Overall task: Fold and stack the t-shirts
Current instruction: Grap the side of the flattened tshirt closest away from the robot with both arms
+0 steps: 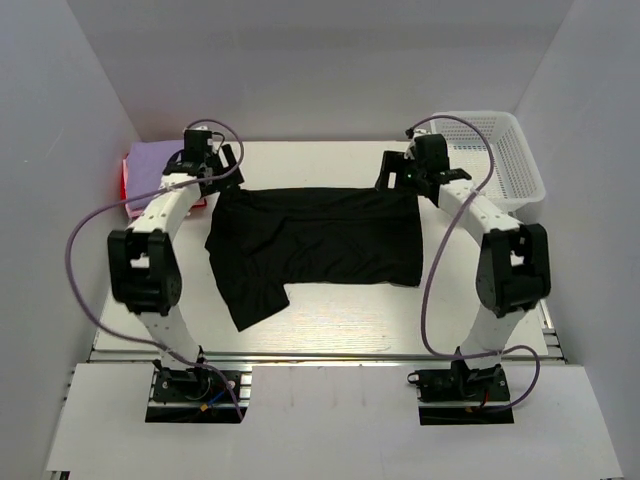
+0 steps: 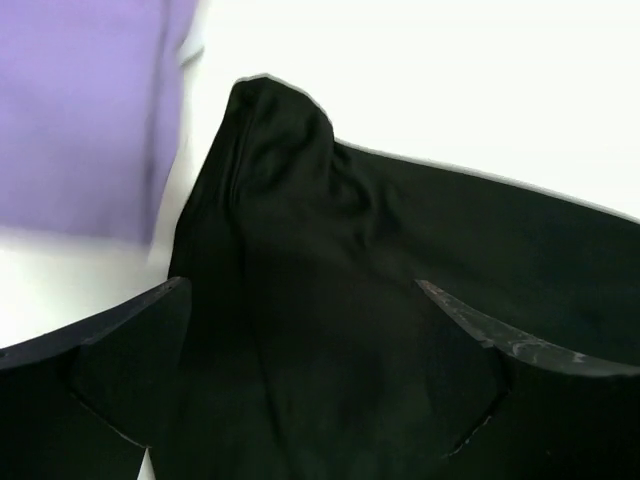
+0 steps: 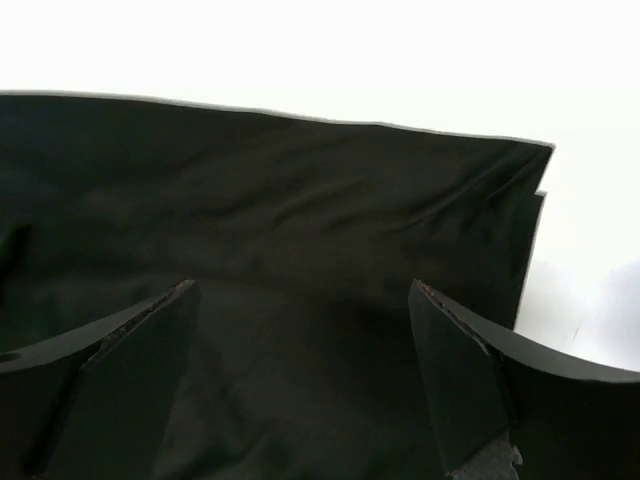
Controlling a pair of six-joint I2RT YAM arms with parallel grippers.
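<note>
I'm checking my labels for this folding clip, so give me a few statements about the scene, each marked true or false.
1. The black t-shirt lies spread between the two arms. True.
2. The lavender t-shirt is in the white basket. False: it lies far left, and the basket is far right.
3. The right claw is open over black cloth. True.
4. The left claw is shut on the lavender t-shirt. False: it is open over the black t-shirt.
5. The red-pink t-shirt lies on top of the lavender one. False: it lies beneath it.
</note>
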